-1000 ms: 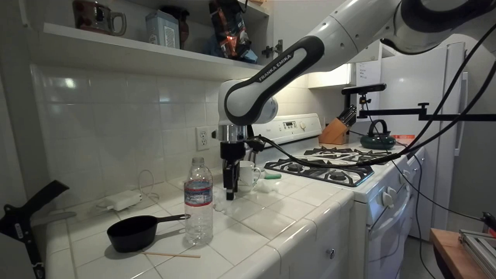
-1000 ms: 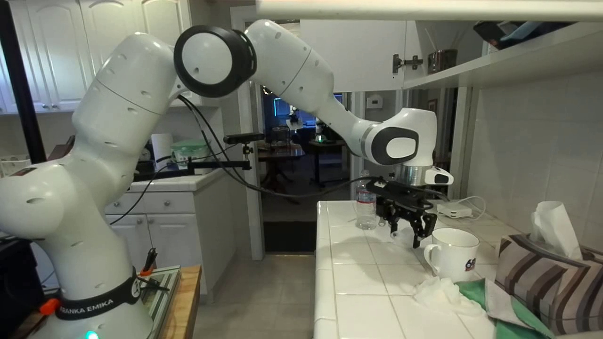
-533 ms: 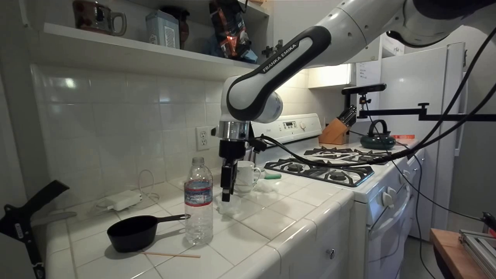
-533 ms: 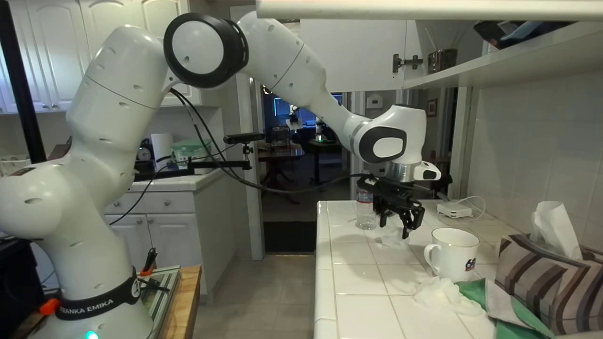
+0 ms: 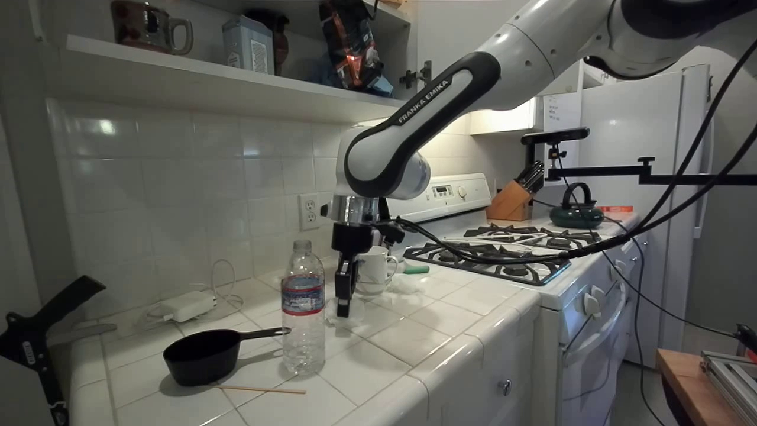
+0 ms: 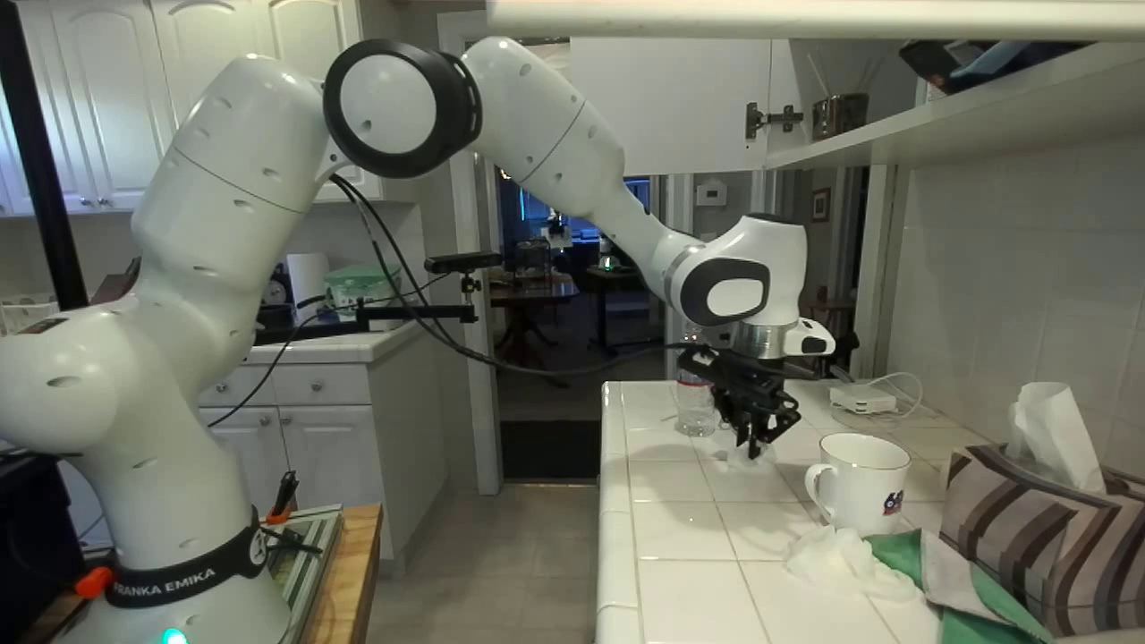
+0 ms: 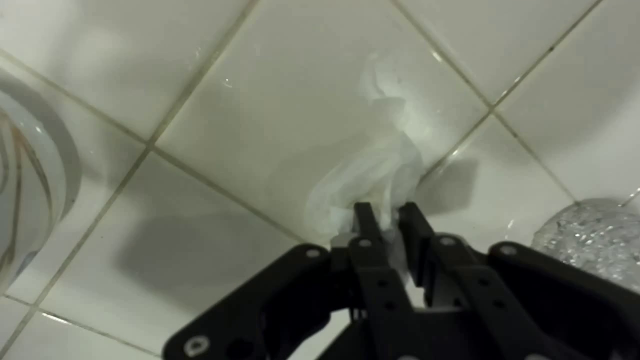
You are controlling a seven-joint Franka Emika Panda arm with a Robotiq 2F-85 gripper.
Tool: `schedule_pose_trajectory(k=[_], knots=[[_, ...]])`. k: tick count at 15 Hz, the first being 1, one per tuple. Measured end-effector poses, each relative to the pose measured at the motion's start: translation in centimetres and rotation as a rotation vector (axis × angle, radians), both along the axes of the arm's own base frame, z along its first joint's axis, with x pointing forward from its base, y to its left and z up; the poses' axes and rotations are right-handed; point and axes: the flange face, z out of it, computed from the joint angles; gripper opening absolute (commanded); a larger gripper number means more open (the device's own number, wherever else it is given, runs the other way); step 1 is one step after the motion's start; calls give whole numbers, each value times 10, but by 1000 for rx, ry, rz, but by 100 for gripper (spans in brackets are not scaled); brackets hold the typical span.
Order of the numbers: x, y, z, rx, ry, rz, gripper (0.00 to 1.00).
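My gripper [image 7: 385,206] points down at the tiled counter, its fingers drawn close with a narrow gap between them. A crumpled white tissue [image 7: 345,187] lies under the fingertips, and a fold of it rises between the fingers. Whether both pads press on it cannot be told. In both exterior views the gripper [image 6: 748,447] is low over the counter, touching or nearly touching the tissue. A clear water bottle [image 5: 303,307] with a red and blue label stands upright beside it. On the opposite side is a white mug [image 6: 863,474], partly visible in the wrist view.
A black pan [image 5: 201,358] and a thin stick [image 5: 260,389] lie beyond the bottle. Another crumpled tissue [image 6: 845,563] lies by a green cloth [image 6: 966,572] and a striped tissue box [image 6: 1029,519]. A white adapter [image 5: 186,305] sits near the wall. A shelf [image 5: 236,77] overhangs the counter.
My gripper has shifted away from the mug toward the bottle, then dropped lower onto the tissue. Its fingers, wide apart before, have closed to a narrow gap.
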Motion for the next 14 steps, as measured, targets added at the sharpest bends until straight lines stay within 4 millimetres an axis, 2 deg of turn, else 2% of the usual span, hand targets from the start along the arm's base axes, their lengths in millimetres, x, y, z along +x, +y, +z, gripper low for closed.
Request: schedule_pose_trajectory(k=[4, 6, 9, 14], knots=[[8, 0, -1, -1, -77, -11, 0], [13, 7, -1, 0, -107, -5, 0], [24, 29, -1, 7, -135, 22, 0], [55, 68, 11, 35, -188, 33, 0]])
